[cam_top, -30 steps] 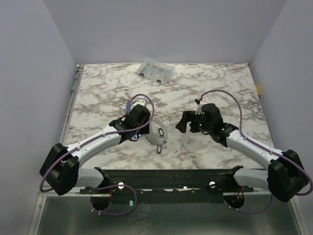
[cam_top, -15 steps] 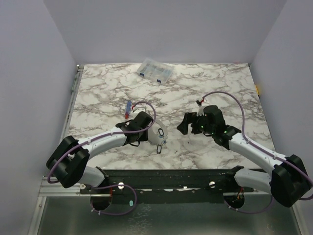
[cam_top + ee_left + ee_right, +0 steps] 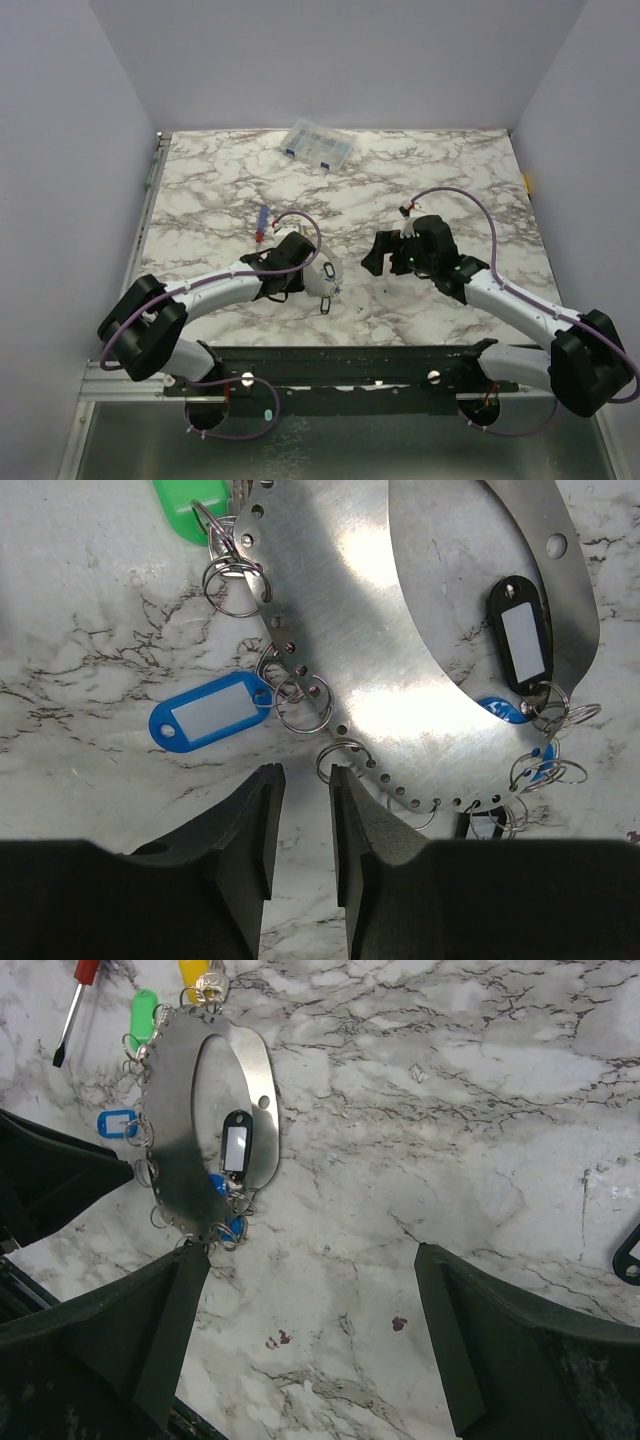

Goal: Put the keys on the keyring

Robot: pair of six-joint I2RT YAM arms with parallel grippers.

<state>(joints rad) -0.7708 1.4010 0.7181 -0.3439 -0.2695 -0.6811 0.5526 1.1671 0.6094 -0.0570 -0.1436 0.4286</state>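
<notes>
Your left claw point(image 3: 303, 780) is nearly pinched on nothing, tips just short of a split ring point(image 3: 345, 760) on the keyring point(image 3: 340, 630), which lies flat on the desk point(image 3: 80, 630), keys point(image 3: 210, 712) fringing it. Your right claw point(image 3: 310, 1255) gapes empty. You're likely at the grasp: next, nip that rim squarely.

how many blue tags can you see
2: one blue tag lies outside the keyring; one sits partly hidden at its edge near the black tag. More may be hidden.
</notes>
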